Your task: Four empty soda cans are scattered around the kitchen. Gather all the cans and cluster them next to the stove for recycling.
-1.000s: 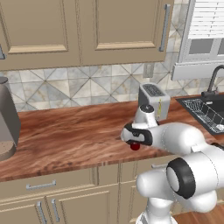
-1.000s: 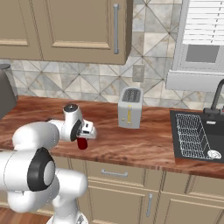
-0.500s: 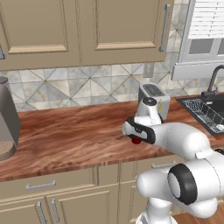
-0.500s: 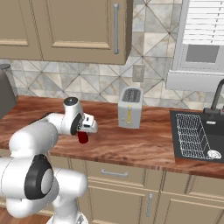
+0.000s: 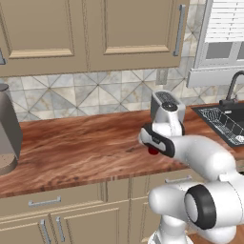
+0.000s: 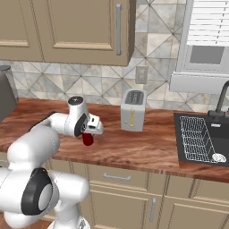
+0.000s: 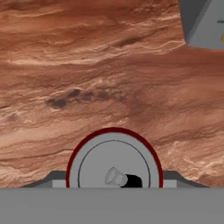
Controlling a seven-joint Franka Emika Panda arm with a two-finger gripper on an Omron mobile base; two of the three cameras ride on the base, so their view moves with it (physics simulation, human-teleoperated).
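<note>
While carried, red can [image 6: 87, 140] farther along countertop [image 6: 147, 150]

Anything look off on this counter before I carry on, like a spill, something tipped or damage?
Nothing stands out. The bright red soda can sits upright between the fingers above the reddish-brown wood countertop; the grey toaster stands square and no spill shows.

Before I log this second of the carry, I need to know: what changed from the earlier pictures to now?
The gripper, shut on the red soda can, carried it along the countertop toward the toaster and a little higher. The grip did not change. The toaster, sink rack and cabinets stayed put.
</note>
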